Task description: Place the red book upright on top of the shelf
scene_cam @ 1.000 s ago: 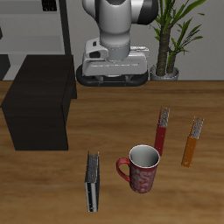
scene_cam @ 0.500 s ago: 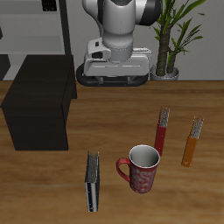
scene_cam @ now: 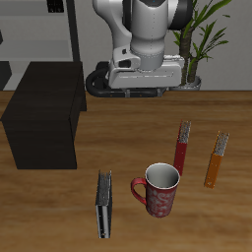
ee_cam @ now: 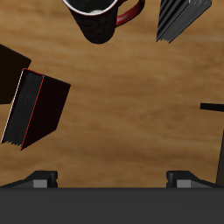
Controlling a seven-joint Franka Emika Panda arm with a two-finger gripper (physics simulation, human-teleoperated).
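The red book (scene_cam: 182, 148) rests on the wooden table beside the mug, farther back than the mug's rim, with its greyish patterned end pointing away from the front edge. It also shows in the wrist view (ee_cam: 35, 109). The shelf (scene_cam: 44, 113), a large matte black box with a flat top, stands at the table's other side. My gripper (scene_cam: 146, 77) hangs high over the back of the table, far above the book. In the wrist view its fingertips (ee_cam: 41, 179) stand wide apart with nothing between them, so my gripper (ee_cam: 112, 181) is open and empty.
A red patterned mug (scene_cam: 157, 189) stands near the front edge. An orange book (scene_cam: 217, 159) lies beside the red book. A dark grey-black book (scene_cam: 104, 204) lies beside the mug. A potted plant (scene_cam: 192, 39) and a tall grey rack (scene_cam: 39, 30) stand at the back.
My arm has swung its hand sideways toward the plant's side and a little forward. The books, mug and shelf have not moved.
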